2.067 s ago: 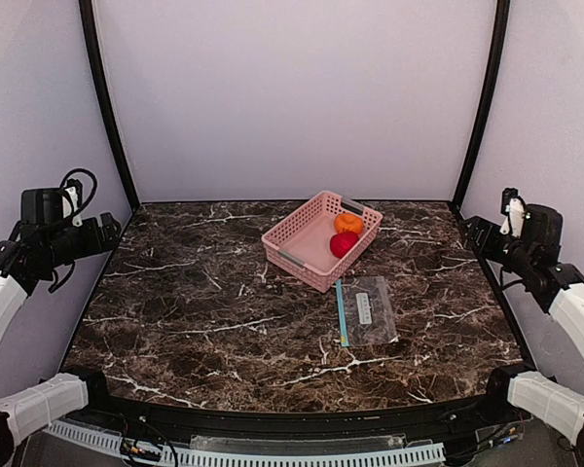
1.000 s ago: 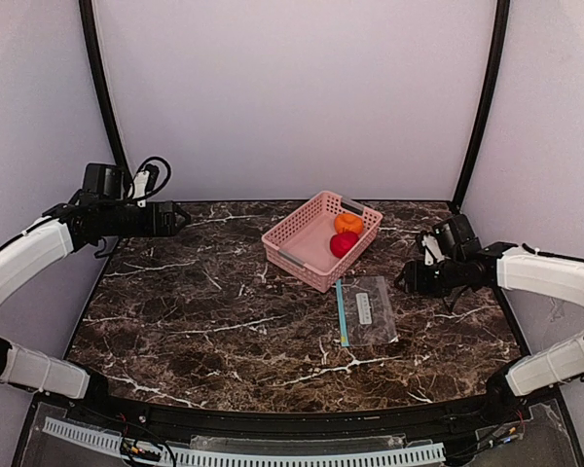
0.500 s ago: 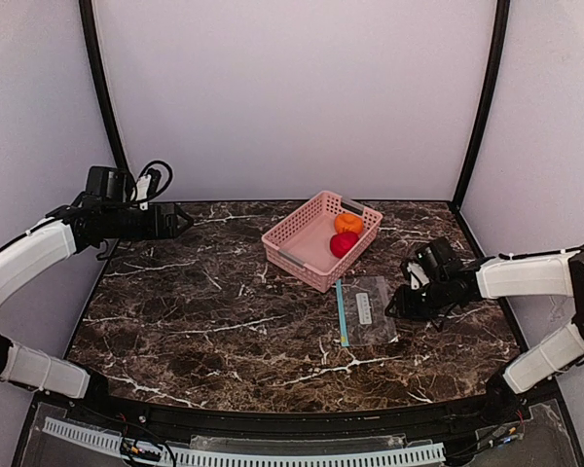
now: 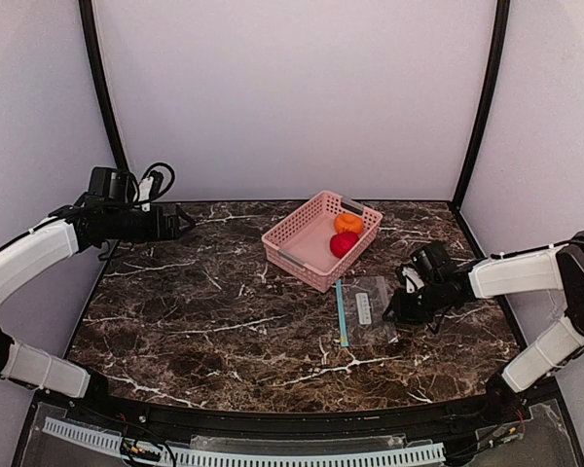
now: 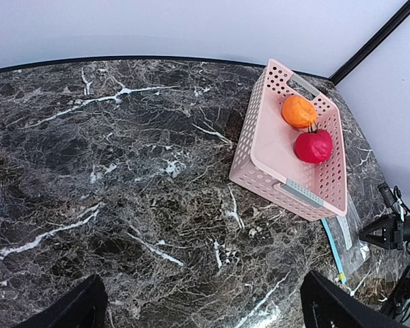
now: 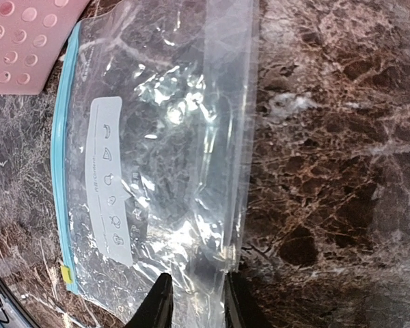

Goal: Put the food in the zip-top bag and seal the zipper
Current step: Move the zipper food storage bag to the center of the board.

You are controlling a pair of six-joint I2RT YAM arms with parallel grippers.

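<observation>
Pose | right end effector (image 6: 195, 304) low at zip-top bag (image 6: 157, 137) edge (left arm (image 4: 39, 248) aloft)

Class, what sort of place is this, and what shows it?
Probably a robot lab test cell: left arm and right arm flanking a marble-patterned table, plain walls enclosing it, toy food in a basket beside a bag.
</observation>
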